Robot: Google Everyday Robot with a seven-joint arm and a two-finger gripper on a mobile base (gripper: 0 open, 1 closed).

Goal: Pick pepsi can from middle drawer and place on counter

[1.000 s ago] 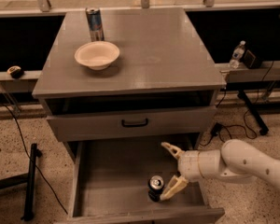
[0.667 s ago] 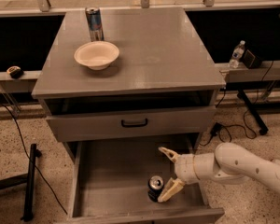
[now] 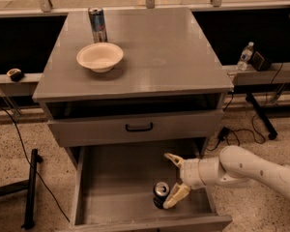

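Gripper (image 3: 176, 178) by pepsi can (image 3: 160, 194), bowl (image 3: 100, 57) above

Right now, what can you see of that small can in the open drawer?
The pepsi can is short, dark and metallic-looking, with a silver top facing up. It stands upright on the grey floor of the open middle drawer, near the front and right of centre in this view. The open gripper is beside it. One finger is at the can's right side, though contact is unclear.
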